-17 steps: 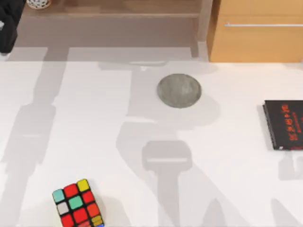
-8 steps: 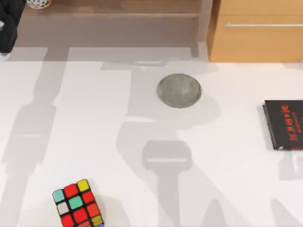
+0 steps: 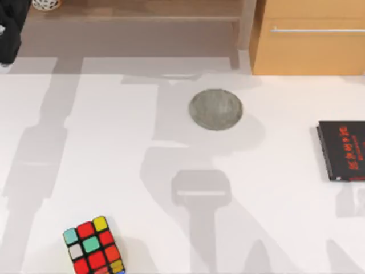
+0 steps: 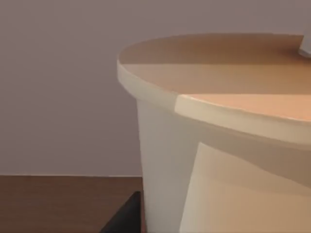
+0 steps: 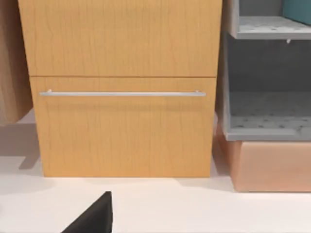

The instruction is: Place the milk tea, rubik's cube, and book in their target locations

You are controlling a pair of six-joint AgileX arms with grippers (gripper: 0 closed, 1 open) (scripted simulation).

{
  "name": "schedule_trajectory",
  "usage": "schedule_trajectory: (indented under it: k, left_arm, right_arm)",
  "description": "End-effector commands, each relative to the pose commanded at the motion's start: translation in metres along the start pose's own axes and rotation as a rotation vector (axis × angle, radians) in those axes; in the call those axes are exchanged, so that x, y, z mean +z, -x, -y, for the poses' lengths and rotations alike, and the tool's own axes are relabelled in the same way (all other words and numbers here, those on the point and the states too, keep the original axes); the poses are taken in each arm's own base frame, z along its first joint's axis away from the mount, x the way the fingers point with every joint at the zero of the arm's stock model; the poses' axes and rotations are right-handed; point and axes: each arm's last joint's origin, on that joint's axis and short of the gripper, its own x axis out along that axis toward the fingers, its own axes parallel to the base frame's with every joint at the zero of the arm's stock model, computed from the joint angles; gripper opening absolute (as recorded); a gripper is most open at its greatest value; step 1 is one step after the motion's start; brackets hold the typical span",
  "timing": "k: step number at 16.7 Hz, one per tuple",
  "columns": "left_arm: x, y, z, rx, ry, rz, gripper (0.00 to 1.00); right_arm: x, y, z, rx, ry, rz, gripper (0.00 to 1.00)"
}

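Milk tea (image 4: 228,141) close before left gripper

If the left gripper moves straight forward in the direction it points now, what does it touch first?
Most likely the milk tea: in the left wrist view the cup's pale wall and sealed top stand directly ahead and very close. Exact depth is unclear, but nothing stands between.

The rubik's cube (image 3: 93,245) sits scrambled near the worktop's front left, slightly rotated. The grey coaster (image 3: 216,109) lies flat mid-worktop, nothing on it. The black red-lettered book (image 3: 343,150) lies flat at the right edge. My left wrist view has the milk tea (image 4: 228,141) up close, its sealed top showing.
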Motion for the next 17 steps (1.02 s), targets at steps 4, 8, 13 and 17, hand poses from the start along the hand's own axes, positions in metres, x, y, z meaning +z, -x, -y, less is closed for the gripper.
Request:
schedule_trajectory:
  k: [4,8,13,17]
  left_arm:
    - [0.000,0.000,0.000,0.000,0.000,0.000,0.00]
    - [0.001,0.000,0.000,0.000,-0.001,0.002,0.00]
    - [0.008,0.027,0.001,-0.001,-0.002,0.002,0.00]
    - [0.012,0.070,0.001,0.000,-0.002,-0.003,0.00]
  right_arm:
    - [0.000,0.000,0.000,0.000,0.000,0.000,1.00]
    - [0.000,0.000,0.000,0.000,0.000,0.000,1.00]
    - [0.000,0.000,0.000,0.000,0.000,0.000,1.00]
    - [0.000,0.000,0.000,0.000,0.000,0.000,1.00]
